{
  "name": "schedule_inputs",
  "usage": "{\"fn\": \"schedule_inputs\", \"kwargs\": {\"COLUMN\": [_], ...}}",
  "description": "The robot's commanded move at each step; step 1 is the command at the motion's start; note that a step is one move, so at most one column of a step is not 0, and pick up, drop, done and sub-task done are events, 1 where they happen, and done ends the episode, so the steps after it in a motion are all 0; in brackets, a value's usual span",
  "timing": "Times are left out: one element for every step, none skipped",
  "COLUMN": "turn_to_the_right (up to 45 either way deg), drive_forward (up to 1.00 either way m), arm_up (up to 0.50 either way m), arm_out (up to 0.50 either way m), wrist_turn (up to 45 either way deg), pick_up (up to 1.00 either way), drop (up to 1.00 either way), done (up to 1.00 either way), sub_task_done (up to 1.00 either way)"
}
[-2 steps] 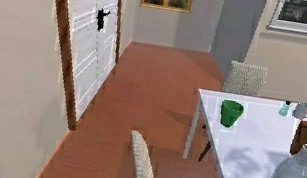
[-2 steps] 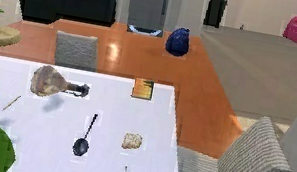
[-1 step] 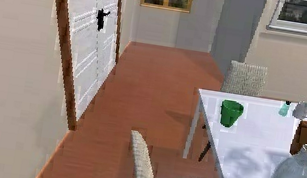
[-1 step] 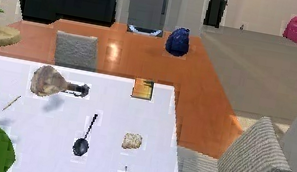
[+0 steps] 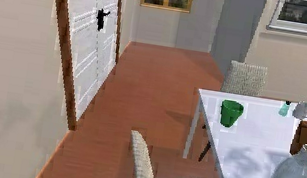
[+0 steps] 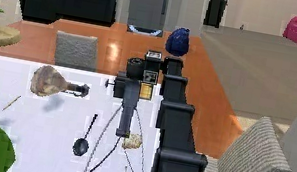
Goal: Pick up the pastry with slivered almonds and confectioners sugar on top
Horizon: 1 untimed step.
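Arm (image 6: 181, 166) lay over the tabletop (image 6: 48, 127), hand (image 6: 118, 170) near the pastry (image 6: 133, 143), its grip impossible to tell. Probably light and crumbly: best taken gently by its sides.

No legible txt, labels or nos. anywhere.

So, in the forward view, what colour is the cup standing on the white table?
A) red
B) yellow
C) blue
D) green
D: the cup near the far corner of the white table is plainly green.
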Motion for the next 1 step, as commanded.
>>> {"fn": "schedule_inputs", "kwargs": {"turn_to_the_right": [0.0], "drive_forward": [0.00], "arm_up": [0.00], "arm_out": [0.00], "wrist_turn": [45.0], "pick_up": [0.00], "drop": [0.00], "done": [0.00], "sub_task_done": [0.00]}}
